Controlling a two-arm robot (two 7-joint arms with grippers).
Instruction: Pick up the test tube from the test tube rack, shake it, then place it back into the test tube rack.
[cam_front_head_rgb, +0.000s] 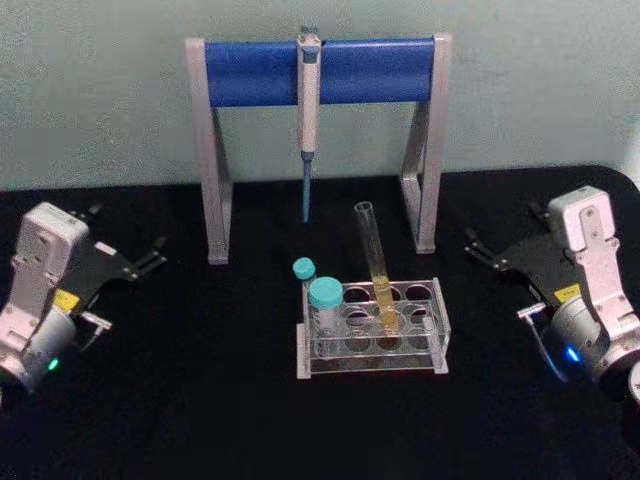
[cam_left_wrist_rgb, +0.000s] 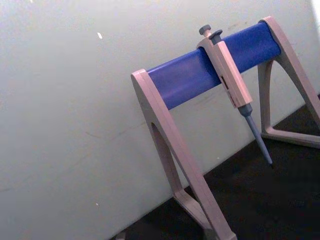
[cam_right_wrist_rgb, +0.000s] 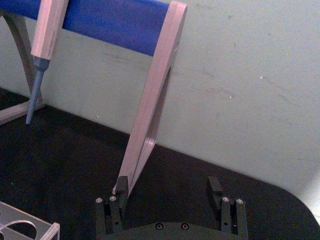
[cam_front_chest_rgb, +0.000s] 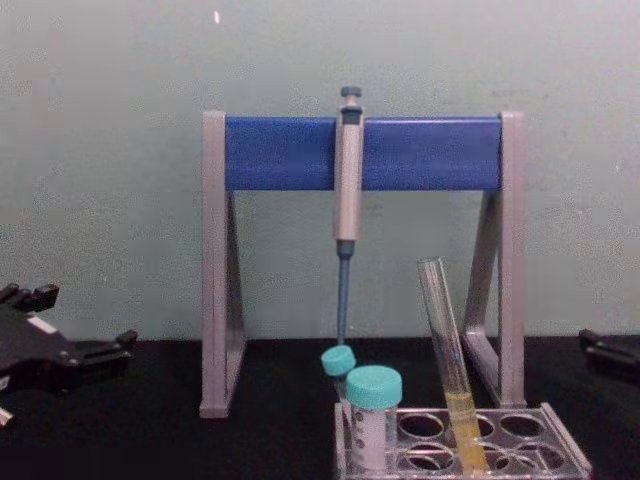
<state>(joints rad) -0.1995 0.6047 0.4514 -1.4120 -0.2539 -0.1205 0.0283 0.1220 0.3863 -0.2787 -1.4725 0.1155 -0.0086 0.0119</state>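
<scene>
Item 1, test tube rack (cam_front_head_rgb: 372, 358): low clear plastic, sits on black table (cam_front_head_rgb: 200, 400) at centre front, just fwd of the stand. Round holes in top plate, most vacant.

Item 2, test tube (cam_front_head_rgb: 376, 268): long clear glass, no cap, stands in a rack hole at the middle, leaning with its mouth toward robot's left. Yellow liquid in lower part. Nothing touches it but the rack.

Item 3, two teal-capped tubes (cam_front_head_rgb: 324, 296): short, wide, at rack's left end, one behind the other.

Item 4, stand (cam_front_head_rgb: 318, 72): grey legs, blue crossbar, at table's rear against pale wall. Pipette (cam_front_head_rgb: 308, 110) hangs from bar's middle, tip down, above table and behind rack.

Item 5, left gripper (cam_front_head_rgb: 158, 252): at table's left side, well apart from rack, points inward. Holds nothing, touches nothing; jaws fully open.

Item 6, right gripper (cam_right_wrist_rgb: 167, 190): at table's right side, well apart from rack. In right wrist view jaws stand wide apart, nothing between them, tips (cam_right_wrist_rgb: 214, 186) above bare table, aimed toward stand's leg.
</scene>
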